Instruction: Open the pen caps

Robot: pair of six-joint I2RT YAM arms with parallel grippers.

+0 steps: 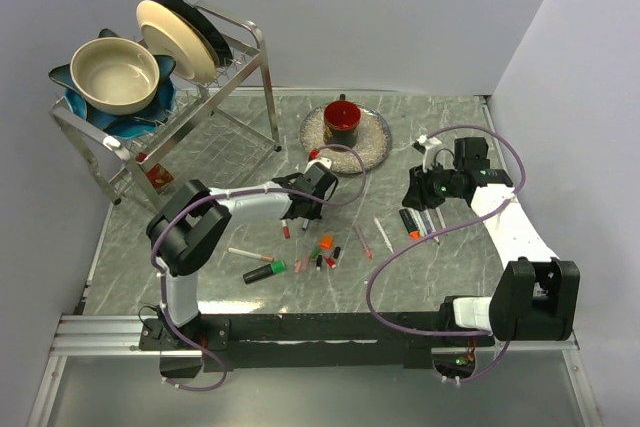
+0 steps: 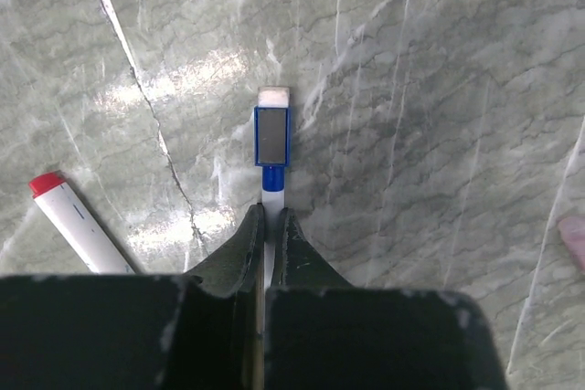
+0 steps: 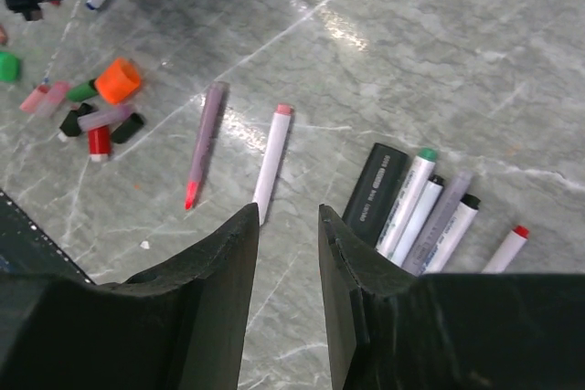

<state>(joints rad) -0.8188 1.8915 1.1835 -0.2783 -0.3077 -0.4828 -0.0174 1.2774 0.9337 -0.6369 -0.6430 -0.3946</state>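
From the top view, the left gripper (image 1: 300, 209) sits in the middle of the frame, low over the table (image 1: 450, 127). The loose pen caps (image 1: 322, 245) lie in a small heap just below it, a bit to the right. A black marker (image 1: 263, 271) with a green end lies to the lower left of the heap. The right gripper (image 1: 425, 192) is on the right side, above a bunch of pens (image 1: 420, 225). A dish rack (image 1: 160, 57) stands in the upper left. A red mug (image 1: 342, 119) on a round mat (image 1: 375, 142) is at the top middle.

In the left wrist view, the left gripper (image 2: 271, 218) is squeezed tight on a thin white pen (image 2: 273, 198). The pen points up the frame. Its blue cap (image 2: 271, 136) is on, just past the fingertips. Another white pen with a red cap (image 2: 44, 184) lies at the lower left.

In the right wrist view, the right gripper (image 3: 288, 226) has its fingers apart with nothing between them. The pen caps (image 3: 119, 79) are in the upper left: orange, green, red, black and pink ones, close together. A purple pen (image 3: 205, 139) and a pink-ended pen (image 3: 272, 166) lie side by side in the middle. The bunch of pens (image 3: 430, 207) lies at the lower right.
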